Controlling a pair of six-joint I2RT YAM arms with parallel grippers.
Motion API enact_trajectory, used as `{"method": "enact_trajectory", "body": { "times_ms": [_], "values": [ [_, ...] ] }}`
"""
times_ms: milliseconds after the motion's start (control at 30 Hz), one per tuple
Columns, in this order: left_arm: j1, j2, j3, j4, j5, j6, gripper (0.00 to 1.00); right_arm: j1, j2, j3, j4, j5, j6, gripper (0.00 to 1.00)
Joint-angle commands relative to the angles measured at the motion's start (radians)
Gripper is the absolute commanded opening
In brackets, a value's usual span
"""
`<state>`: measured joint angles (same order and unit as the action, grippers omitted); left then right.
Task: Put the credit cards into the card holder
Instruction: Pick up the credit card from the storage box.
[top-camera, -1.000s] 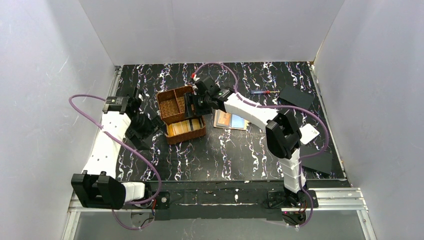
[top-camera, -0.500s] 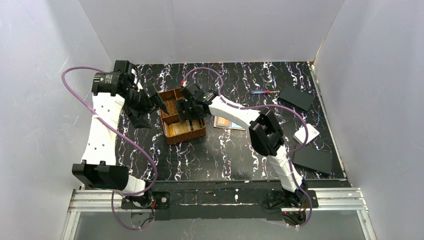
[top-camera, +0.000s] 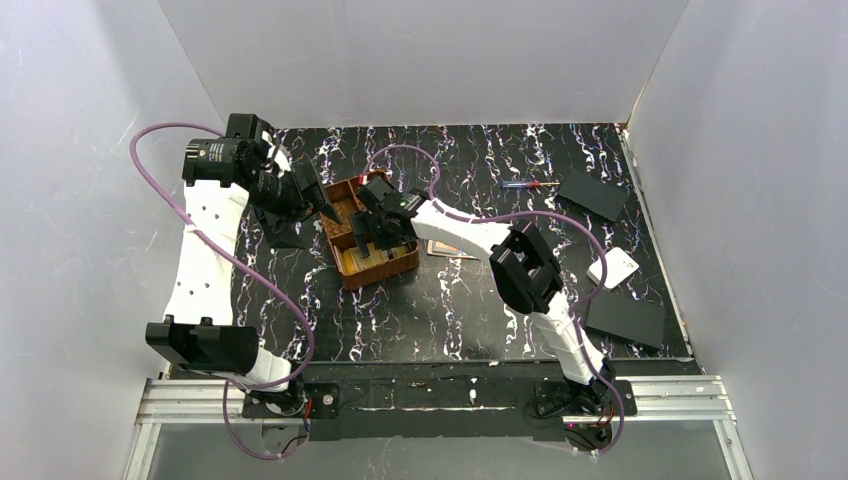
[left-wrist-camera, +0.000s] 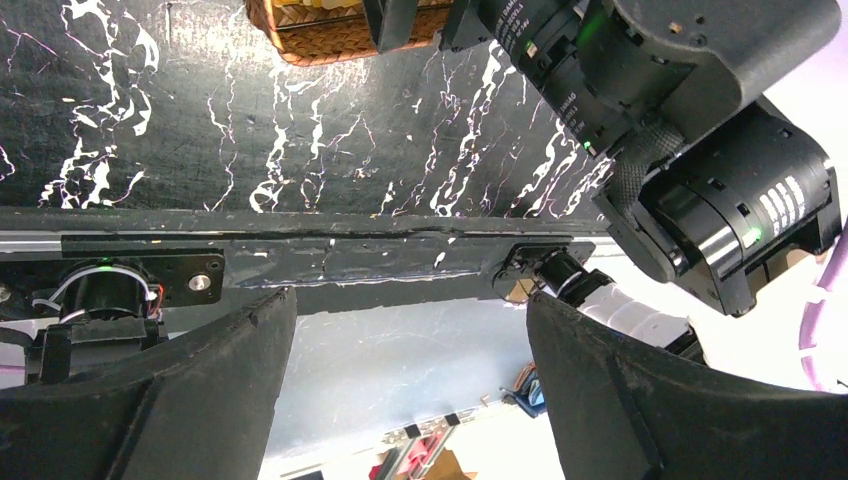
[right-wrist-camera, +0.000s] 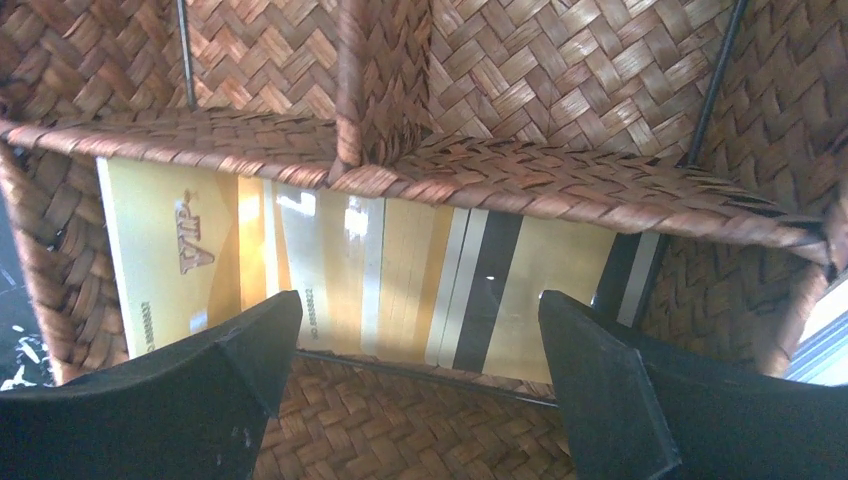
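Looking down, top cam: the right gripper (top-camera: 372, 226) hangs over the woven tray (top-camera: 385, 276), aimed down at its near compartment. My guess is it's lined up for a card pick.
Left arm, top cam: the left gripper (top-camera: 321, 200) sits by the tray's far-left corner, raised and tilted. Could be there to steady the tray, but I can't tell if it's touching.
Card holder, top cam: I only get a tan sliver poking out from under the right forearm, just right of the tray. I take that for the card holder (top-camera: 447, 250), not sure though.
Left wrist cam: fingers (left-wrist-camera: 200, 380) spread wide with nothing between them. It's looking back along the table (left-wrist-camera: 150, 120) at the near rail, so no use for aiming.
Right wrist cam: the credit cards (right-wrist-camera: 350, 270) lie fanned and overlapping flat on the compartment floor, gold ones, one reading VIP, with the woven divider (right-wrist-camera: 500, 175) just above them.
Right hand state: spread wide and empty, one finger either side of the stack.
Worry: flat cards on a weave give no edge to grab, so I'd probably need to tip one up against the wall.
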<state>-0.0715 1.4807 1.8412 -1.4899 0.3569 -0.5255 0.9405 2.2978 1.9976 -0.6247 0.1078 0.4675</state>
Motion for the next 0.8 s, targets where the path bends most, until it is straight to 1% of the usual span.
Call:
{"method": "enact_trajectory", "body": {
  "times_ms": [0,133,200,233,267,367,433,467,600,700,767],
  "values": [
    [-0.001,-0.007,0.024,-0.116,0.023,0.028,0.83,0.008,0.042,-0.013,0.003,0.058,0.0,0.98],
    [-0.001,0.0,0.03,-0.113,0.024,0.028,0.83,0.023,0.066,-0.03,0.014,0.118,0.005,0.96],
    [-0.001,0.003,0.03,-0.113,0.021,0.028,0.83,0.026,0.065,-0.053,0.042,0.139,-0.008,0.93],
    [-0.001,0.005,0.03,-0.114,0.021,0.028,0.83,0.029,0.064,-0.059,0.049,0.149,-0.01,0.9],
    [-0.001,0.006,0.028,-0.114,0.022,0.028,0.83,0.029,0.065,-0.061,0.051,0.16,-0.011,0.86],
    [-0.001,0.01,0.023,-0.113,0.022,0.024,0.83,0.03,0.06,-0.048,0.022,0.21,-0.015,0.67],
    [-0.001,0.013,0.022,-0.109,0.022,0.022,0.83,0.032,0.043,-0.053,0.015,0.244,-0.027,0.47],
    [-0.001,0.013,0.021,-0.108,0.022,0.02,0.83,0.032,0.035,-0.052,0.011,0.262,-0.034,0.4],
    [-0.001,0.021,0.021,-0.103,0.025,0.014,0.83,0.032,0.026,-0.017,-0.022,0.323,-0.076,0.29],
    [-0.001,0.024,0.015,-0.101,0.025,0.013,0.83,0.03,0.03,0.01,-0.039,0.348,-0.103,0.14],
    [-0.001,0.024,0.009,-0.105,0.022,0.012,0.83,0.03,0.029,0.032,-0.052,0.362,-0.115,0.06]
  ]
}}
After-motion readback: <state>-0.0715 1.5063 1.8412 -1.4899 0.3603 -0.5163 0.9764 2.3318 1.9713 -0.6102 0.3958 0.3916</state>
